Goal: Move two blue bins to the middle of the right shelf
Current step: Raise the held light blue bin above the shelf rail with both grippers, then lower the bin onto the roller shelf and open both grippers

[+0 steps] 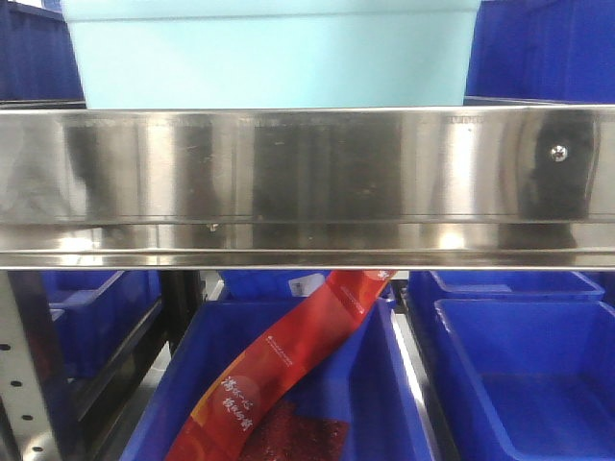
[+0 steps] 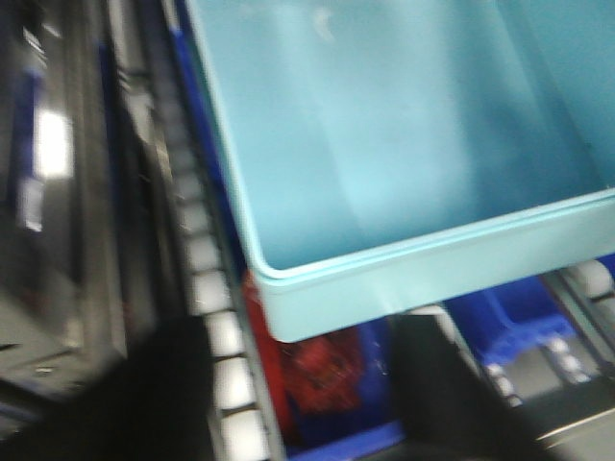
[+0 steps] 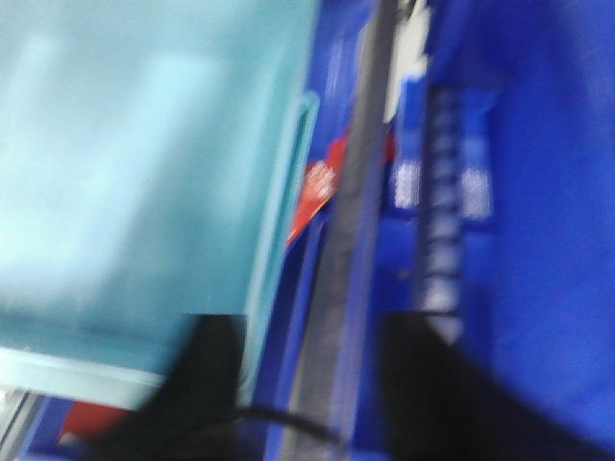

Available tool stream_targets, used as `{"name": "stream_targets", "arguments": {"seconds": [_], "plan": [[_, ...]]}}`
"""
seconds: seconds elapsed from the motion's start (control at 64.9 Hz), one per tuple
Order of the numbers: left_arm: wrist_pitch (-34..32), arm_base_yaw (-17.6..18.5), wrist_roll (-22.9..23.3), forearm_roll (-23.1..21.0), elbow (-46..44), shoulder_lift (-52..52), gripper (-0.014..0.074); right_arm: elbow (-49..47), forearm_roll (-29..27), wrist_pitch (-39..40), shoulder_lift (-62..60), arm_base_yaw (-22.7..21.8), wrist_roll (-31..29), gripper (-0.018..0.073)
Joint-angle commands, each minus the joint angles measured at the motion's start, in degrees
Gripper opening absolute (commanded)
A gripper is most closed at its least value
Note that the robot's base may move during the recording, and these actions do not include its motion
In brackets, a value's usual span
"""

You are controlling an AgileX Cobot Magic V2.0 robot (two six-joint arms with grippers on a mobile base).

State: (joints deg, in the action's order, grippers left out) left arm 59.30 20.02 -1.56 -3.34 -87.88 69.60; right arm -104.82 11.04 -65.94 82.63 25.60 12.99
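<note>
Pale blue bin (image 1: pixel 269 58): You had it on the shelf level above the steel shelf rail (image 1: pixel 307 182), near the middle of that front edge. Only one pale bin could be made out; a second either nested in it or was out of view, and you could not tell which.
Bin interior: The left wrist view showed it empty, with plain smooth walls and a doubled-looking lip at the near corner (image 2: pixel 288 279), which may have been a second rim.
Left jaws (image 2: pixel 317 423): Dark shapes sat below the near corner of the bin. The view was blurred, so you could not tell whether they were apart or clamped.
Right jaws (image 3: pixel 298 394): Dark shapes flanked the bin's side edge at the bottom of the right wrist view. Their state could not be told either.
Reason for placement: The two arms probably stood at opposite sides so a wide bin stayed level.
Lower level: A dark blue bin (image 1: pixel 317 384) held a red packet (image 1: pixel 288 365) leaning up toward the rail. Another dark blue bin (image 1: pixel 528 375) stood empty just beside it on the right.
Upper neighbours: Dark blue bins (image 1: pixel 543 48) flanked the pale bin.
Risk: A tilted bin could have caught the rail.
</note>
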Motion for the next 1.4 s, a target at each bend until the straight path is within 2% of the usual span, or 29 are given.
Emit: {"name": "stream_targets", "arguments": {"seconds": [0.0,0.046,0.154,0.37,0.555,0.663,0.817,1.033,1.249,1.388], "plan": [[-1.18,0.27,-0.33,2.61,0.27,-2.45,-0.0013,1.41,4.15,0.18,-2.65,-0.5,-0.08,-0.0085],[-1.89,0.27,-0.33,3.74,1.25,-3.49,-0.011,2.96,6.45,0.18,-3.86,-0.5,-0.08,-0.0168],[-4.76,-0.83,0.39,4.48,5.52,-5.97,-0.0111,8.45,8.65,0.74,-6.9,-0.5,-0.08,-0.0162],[-15.96,-6.31,0.6,1.12,22.22,-14.92,-0.0111,27.0,8.64,7.77,-16.12,-0.5,0.06,-0.0162],[-25.33,-8.26,0.6,1.12,38.21,-26.05,-0.0111,46.89,8.09,19.06,-25.63,-0.5,3.38,-0.0162],[-28.07,-8.26,0.6,1.22,45.37,-32.61,-0.0111,56.9,8.09,26.76,-31.76,-0.5,6.1,-0.0162],[-30.34,-8.26,0.6,0.9,53.55,-42.86,-0.0111,69.28,8.09,37.07,-42.35,-0.5,6.49,-0.0162],[-30.76,-8.26,0.6,1.04,59.42,-56.12,-0.0111,78.41,8.09,42.5,-60.87,-0.5,6.49,-0.0162],[-30.76,-8.26,0.49,1.3,60.97,-64.83,-0.0111,79.0,8.09,43.42,-74.38,-0.5,6.49,-0.0162],[-30.76,-8.26,0.49,1.3,60.97,-66.56,-0.0111,79.0,8.09,43.52,-77.54,-0.5,6.49,-0.0162]]}}
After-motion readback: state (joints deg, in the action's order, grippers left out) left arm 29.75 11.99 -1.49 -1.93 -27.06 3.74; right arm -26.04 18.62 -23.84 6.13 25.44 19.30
